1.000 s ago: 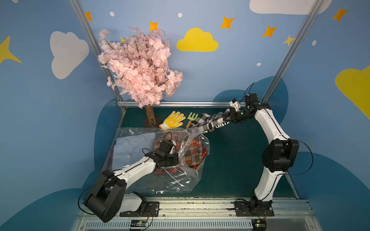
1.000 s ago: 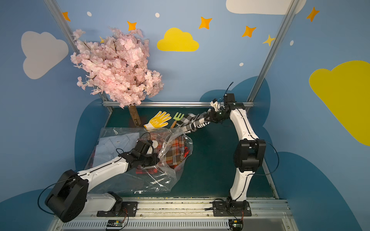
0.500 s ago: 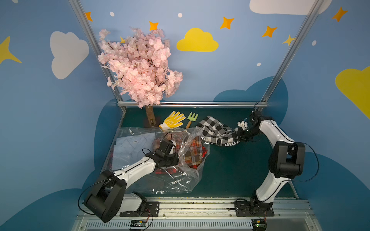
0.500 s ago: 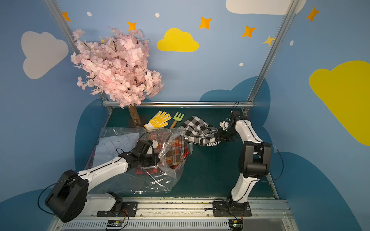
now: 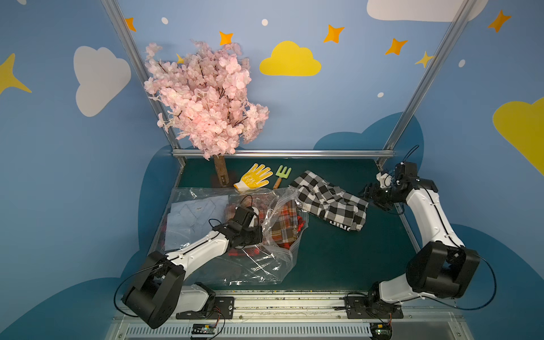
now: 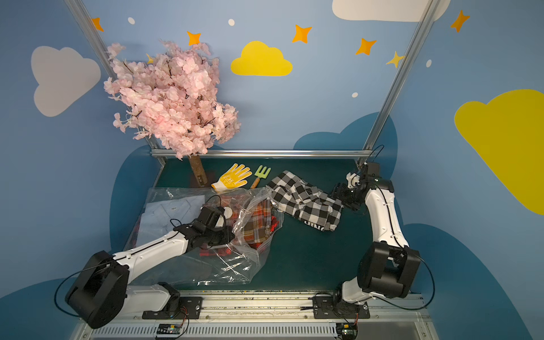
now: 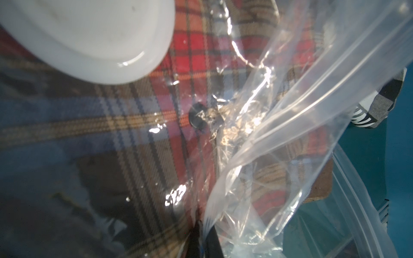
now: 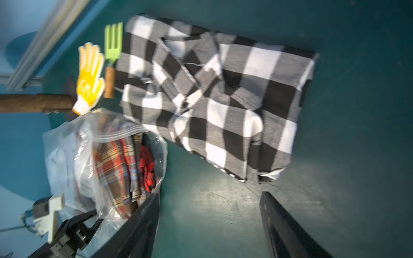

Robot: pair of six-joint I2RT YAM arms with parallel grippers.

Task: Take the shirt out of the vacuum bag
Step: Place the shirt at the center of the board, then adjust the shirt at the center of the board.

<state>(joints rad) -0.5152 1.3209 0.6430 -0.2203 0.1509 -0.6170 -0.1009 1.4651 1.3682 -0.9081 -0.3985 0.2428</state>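
Note:
The black-and-white checked shirt [image 5: 329,203] [image 6: 306,203] [image 8: 223,100] lies crumpled on the green table, outside the vacuum bag [image 5: 259,265] [image 6: 232,265] [image 8: 67,156], only its near corner touching the bag's mouth. My right gripper [image 5: 365,194] [image 6: 335,191] [image 8: 211,196] hangs open just right of the shirt, with nothing between its fingers. My left gripper [image 5: 260,232] [image 6: 232,232] [image 7: 204,241] is shut on the bag's clear plastic near the white valve disc [image 7: 89,33]. A red plaid shirt [image 5: 284,223] [image 7: 201,55] and a light blue one [image 5: 194,217] lie inside the bag.
A yellow glove [image 5: 254,176] and a green toy rake [image 5: 282,175] lie behind the bag. The pink blossom tree [image 5: 206,103] stands at the back left on its trunk [image 5: 220,173]. A metal frame rail [image 5: 282,153] runs along the table's far edge.
My right gripper came down and to the right with the checked shirt, then opened and let it go; the shirt now rests on the table. The left arm stayed put.

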